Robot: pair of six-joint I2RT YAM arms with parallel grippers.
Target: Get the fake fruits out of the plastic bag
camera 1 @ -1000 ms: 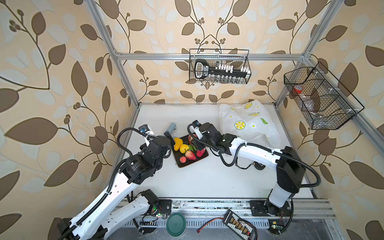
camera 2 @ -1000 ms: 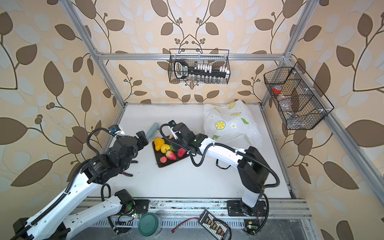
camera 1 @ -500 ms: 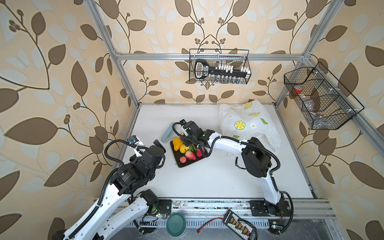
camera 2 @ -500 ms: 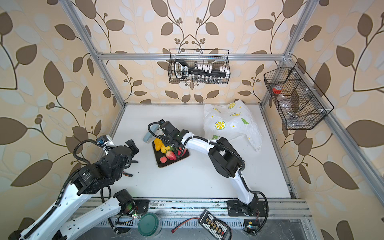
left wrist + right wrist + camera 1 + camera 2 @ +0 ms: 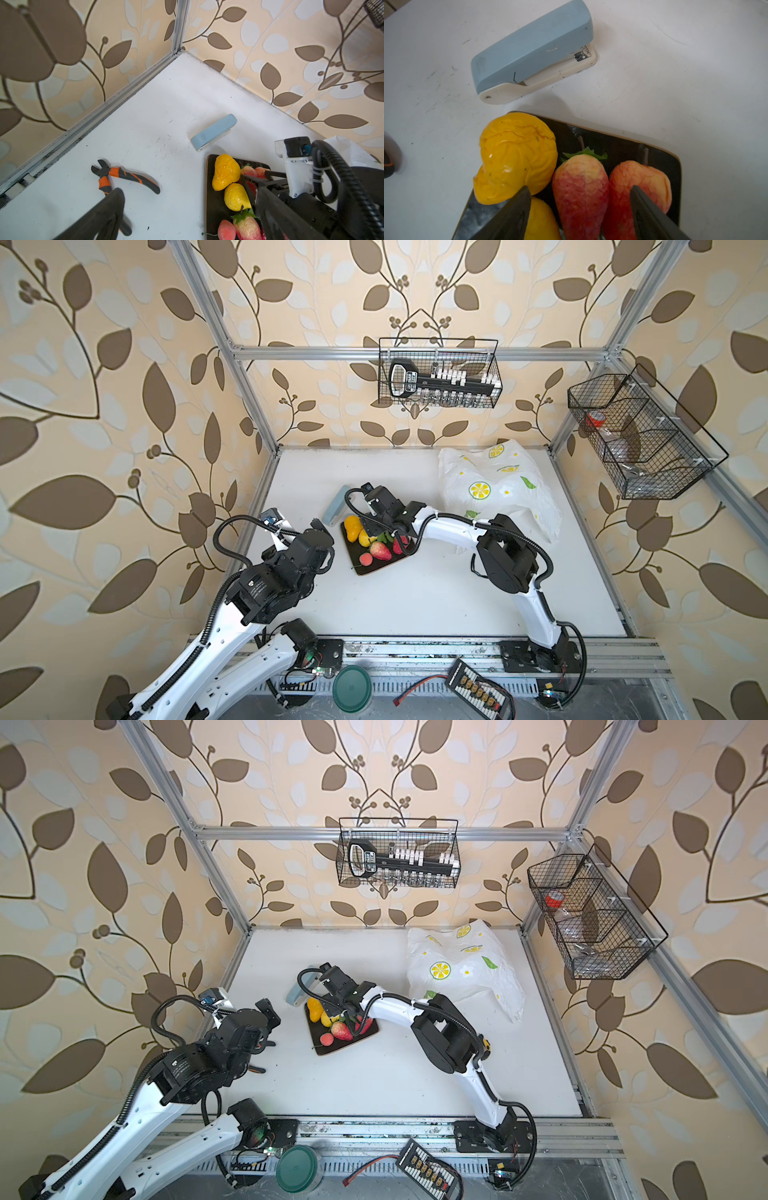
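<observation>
Right gripper [image 5: 580,188], jaws parted astride a strawberry [image 5: 579,170] on the tray [image 5: 656,151]: best lifts straight up, sparing the yellow fruit [image 5: 517,153].

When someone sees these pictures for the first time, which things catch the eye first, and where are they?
The bright fake fruits, yellow and red, lie on a dark tray near the middle of the white table, with the right gripper over them, jaws open. The plastic bag, printed with lemon slices, lies crumpled toward the back right corner. A pale blue stapler lies just beyond the tray.
</observation>
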